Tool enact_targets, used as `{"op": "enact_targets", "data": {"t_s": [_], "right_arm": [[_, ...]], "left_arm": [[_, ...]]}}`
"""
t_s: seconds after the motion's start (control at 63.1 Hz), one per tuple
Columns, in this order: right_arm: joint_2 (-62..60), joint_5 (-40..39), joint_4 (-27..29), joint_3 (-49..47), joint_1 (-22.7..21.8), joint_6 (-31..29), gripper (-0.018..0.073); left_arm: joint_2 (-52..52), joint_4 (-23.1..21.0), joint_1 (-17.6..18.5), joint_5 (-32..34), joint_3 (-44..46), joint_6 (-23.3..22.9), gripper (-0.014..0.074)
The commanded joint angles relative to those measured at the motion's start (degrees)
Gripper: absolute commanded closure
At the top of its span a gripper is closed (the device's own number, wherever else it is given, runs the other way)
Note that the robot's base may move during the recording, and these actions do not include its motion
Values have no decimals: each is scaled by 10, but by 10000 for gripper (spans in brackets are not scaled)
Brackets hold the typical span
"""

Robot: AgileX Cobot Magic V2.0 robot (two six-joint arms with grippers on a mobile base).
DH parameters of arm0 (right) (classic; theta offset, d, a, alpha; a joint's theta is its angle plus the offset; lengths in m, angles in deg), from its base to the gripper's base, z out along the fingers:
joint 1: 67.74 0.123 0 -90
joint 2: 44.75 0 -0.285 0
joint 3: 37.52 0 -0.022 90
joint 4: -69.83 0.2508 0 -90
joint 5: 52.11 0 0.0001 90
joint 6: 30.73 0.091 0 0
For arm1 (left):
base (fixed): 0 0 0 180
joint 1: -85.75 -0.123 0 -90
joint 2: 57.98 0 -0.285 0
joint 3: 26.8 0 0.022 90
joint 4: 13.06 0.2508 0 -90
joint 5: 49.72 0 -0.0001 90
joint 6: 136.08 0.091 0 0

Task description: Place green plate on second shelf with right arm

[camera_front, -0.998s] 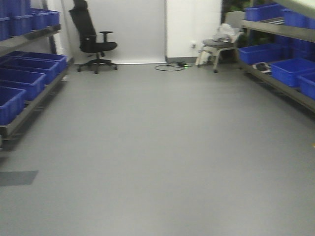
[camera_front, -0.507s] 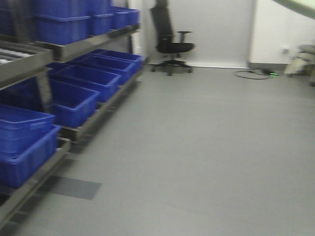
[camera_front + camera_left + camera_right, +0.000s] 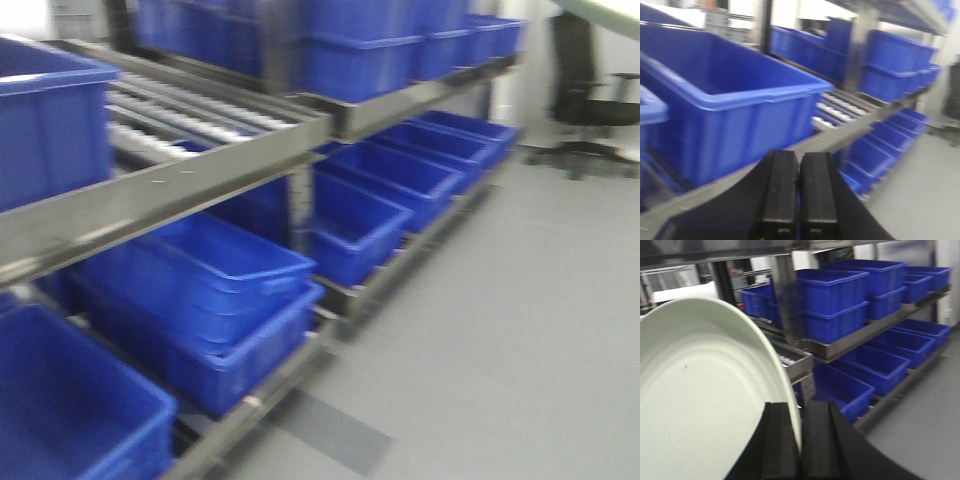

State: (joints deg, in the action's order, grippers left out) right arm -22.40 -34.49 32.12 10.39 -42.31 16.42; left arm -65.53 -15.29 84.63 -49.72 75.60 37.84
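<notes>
The pale mint-green plate [image 3: 700,390] fills the left of the right wrist view, held on edge. My right gripper [image 3: 801,412] is shut on the plate's rim, one black finger on each side. A sliver of the plate's rim [image 3: 600,14] shows at the top right of the front view. My left gripper [image 3: 799,162] is shut and empty, its black fingers pressed together in front of a blue bin [image 3: 735,95]. The metal shelf rack [image 3: 200,170] with its roller shelf stands at the left of the front view.
Blue plastic bins [image 3: 240,290] fill the rack's shelves on several levels. A black office chair [image 3: 590,100] stands at the far right on the grey floor [image 3: 500,350]. The rack's upright post [image 3: 787,295] and more bins [image 3: 840,300] show behind the plate.
The front view has swung left: the open floor and chair have slid right, and the blue-bin rack now fills most of the frame, much closer.
</notes>
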Motion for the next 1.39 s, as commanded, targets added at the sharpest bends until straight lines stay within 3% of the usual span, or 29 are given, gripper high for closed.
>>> {"op": "enact_targets", "data": {"t_s": [0.0, 1.379], "right_arm": [[8, -52, -14, -17, -2, 4, 503], [8, -52, -14, -17, -2, 4, 503]], "left_arm": [[9, -3, 0, 45, -23, -2, 466], [9, -3, 0, 45, -23, -2, 466]]}}
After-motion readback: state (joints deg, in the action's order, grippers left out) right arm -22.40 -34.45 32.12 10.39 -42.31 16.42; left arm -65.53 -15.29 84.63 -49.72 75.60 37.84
